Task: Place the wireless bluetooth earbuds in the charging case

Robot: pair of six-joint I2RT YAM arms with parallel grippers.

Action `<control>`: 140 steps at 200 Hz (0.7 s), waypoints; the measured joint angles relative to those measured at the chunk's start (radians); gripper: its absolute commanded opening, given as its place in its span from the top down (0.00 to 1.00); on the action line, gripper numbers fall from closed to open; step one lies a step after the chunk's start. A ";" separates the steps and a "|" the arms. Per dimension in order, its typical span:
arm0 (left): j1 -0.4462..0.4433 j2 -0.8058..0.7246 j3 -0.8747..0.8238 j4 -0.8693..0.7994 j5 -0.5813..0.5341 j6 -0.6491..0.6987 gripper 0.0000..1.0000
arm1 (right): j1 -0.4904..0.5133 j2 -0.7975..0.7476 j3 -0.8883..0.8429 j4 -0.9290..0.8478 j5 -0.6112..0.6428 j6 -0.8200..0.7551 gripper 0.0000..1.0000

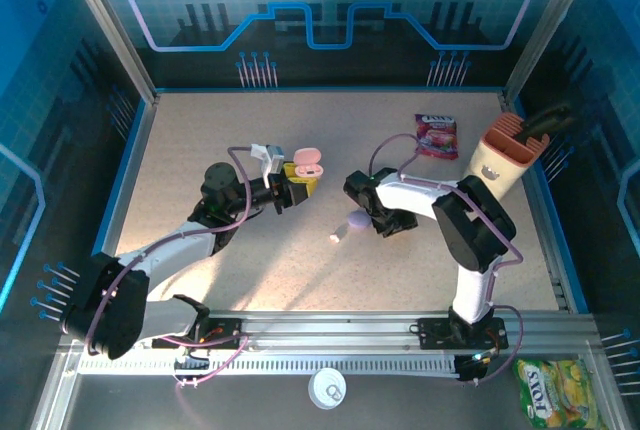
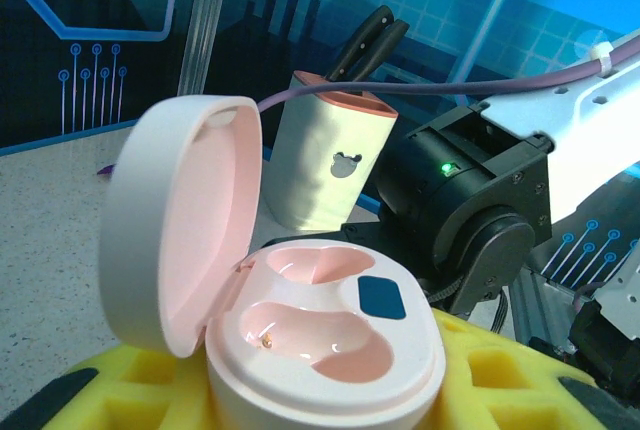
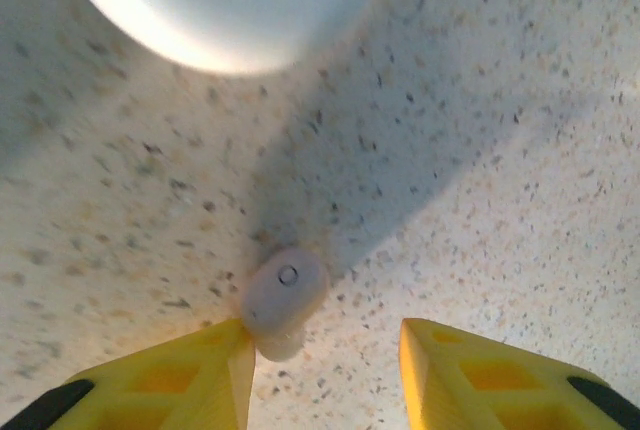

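My left gripper (image 1: 300, 181) (image 2: 320, 390) is shut on the pink charging case (image 1: 307, 162) (image 2: 325, 335) and holds it off the table with its lid open. Both wells of the case are empty. In the right wrist view a pale earbud (image 3: 285, 295) lies on the table against the left yellow finger (image 3: 170, 385). The right finger (image 3: 470, 375) stands well apart from it. My right gripper (image 1: 362, 212) (image 3: 320, 340) is open, low over the table. A lilac closed case (image 1: 357, 218) (image 3: 220, 0) sits just beyond it. A tiny pale piece (image 1: 336, 237) lies beside that case.
A cream cup (image 1: 505, 155) holding black-handled knives (image 2: 325, 165) stands at the right. A purple snack packet (image 1: 436, 135) lies behind it. A yellow packet (image 1: 555, 390) and a white disc (image 1: 327, 387) lie in front of the rail. The right arm's wrist (image 2: 480, 210) is close to the pink case.
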 measured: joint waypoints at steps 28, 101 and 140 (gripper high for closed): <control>0.000 0.000 0.000 0.000 0.000 0.000 0.77 | -0.003 -0.012 -0.018 -0.007 0.004 0.004 0.59; 0.000 0.000 0.000 0.000 0.000 0.000 0.77 | 0.000 -0.061 -0.029 0.004 0.003 -0.006 0.59; 0.000 0.000 0.000 0.000 0.000 0.000 0.77 | 0.025 -0.058 0.016 0.005 -0.004 -0.017 0.59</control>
